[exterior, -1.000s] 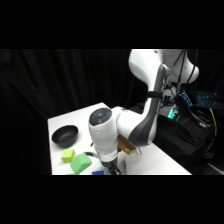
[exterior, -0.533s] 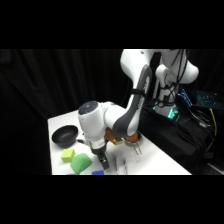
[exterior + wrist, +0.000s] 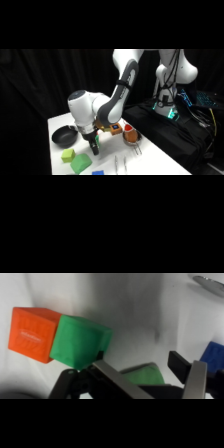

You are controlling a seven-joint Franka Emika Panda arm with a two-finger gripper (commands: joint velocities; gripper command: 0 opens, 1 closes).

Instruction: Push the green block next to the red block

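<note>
White table carries black bowl, yellow-green cube, pale-green block, metal tongs, green block touching red block — plus, probably, a blue-topped cube.

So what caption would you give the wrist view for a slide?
Green block pressed against the red block on the white table, one tool finger alongside.

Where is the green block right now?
In the wrist view, the green block sits left of centre, touching the red block on its left, just beyond the hand.
</note>
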